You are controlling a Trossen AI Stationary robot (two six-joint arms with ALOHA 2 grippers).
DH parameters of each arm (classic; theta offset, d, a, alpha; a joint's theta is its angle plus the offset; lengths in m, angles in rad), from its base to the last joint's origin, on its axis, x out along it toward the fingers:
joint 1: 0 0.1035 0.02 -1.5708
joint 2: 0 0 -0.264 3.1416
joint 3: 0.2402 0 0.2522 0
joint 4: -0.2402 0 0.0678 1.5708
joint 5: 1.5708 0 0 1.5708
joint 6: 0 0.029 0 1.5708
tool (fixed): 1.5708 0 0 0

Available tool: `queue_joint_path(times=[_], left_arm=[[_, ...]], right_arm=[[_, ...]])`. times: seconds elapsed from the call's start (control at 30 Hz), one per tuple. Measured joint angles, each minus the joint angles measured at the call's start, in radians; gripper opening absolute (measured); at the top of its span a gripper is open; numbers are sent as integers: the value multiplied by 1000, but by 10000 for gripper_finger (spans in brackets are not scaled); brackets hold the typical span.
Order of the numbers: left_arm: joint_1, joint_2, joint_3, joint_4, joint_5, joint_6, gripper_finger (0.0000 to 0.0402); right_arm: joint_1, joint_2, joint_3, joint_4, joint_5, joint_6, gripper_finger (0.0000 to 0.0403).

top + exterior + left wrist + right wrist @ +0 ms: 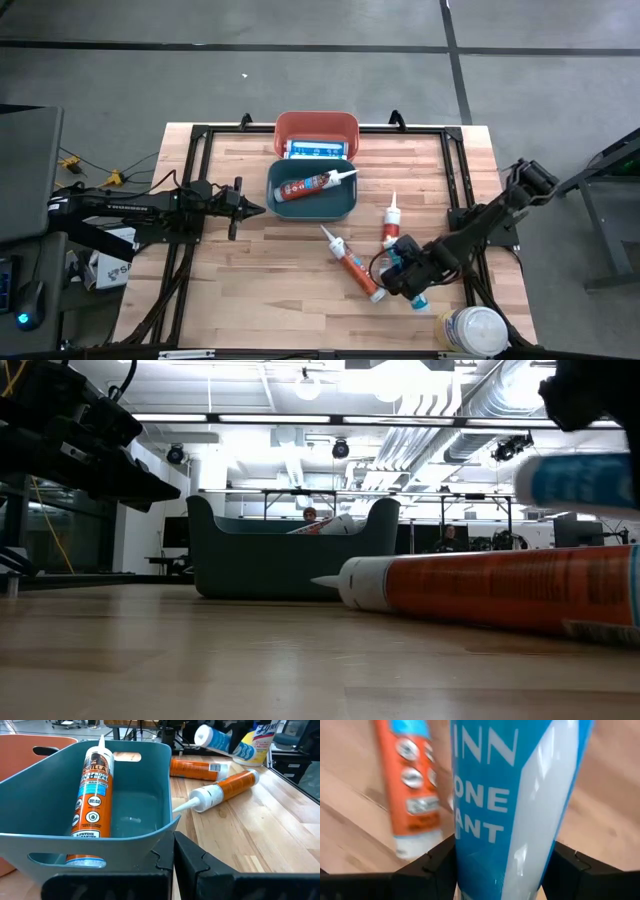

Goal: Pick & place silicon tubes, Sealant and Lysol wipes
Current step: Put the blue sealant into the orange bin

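Note:
My right gripper (405, 270) is shut on a blue-and-white tube (510, 795) above the table's near right part. The tube's end (418, 300) sticks out below the gripper. Two orange tubes (350, 262) (390, 225) lie flat on the wood beside it. A third orange tube (92, 795) leans inside the teal bin (340, 205). The Lysol wipes canister (472, 330) stands at the near right corner. At the table's left, my left gripper (256, 210) is shut and holds nothing, its tips just short of the teal bin's wall (100, 845). My right gripper pinches the blue tube's round body (470, 845) between its two fingers (432, 860), one on each side, lying across the tube. The fingers come steeply from above. The tube (580, 480) hangs tilted, clear of the table and above the orange tube (500, 590).
An orange-red bin (317, 125) with blue-and-white packs stands behind the teal bin at the far middle. A black metal frame (200, 135) runs around the tabletop. Bare wood lies in the near left part of the table (250, 290).

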Motion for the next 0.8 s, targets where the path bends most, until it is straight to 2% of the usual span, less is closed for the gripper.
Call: queue_joint_path(times=[0.2,0.57,0.67,0.8], left_arm=[[0,0,0,0,0,0,0],[0,0,0,0,-1,0,0],[0,0,0,0,-1,0,0],[0,0,0,0,-1,0,0]], right_arm=[[0,-47,1,26,231,-159,212],[-57,-55,2,262,680,-690,211],[-92,-55,2,301,746,-816,211],[-157,-56,2,406,751,-1008,211]])
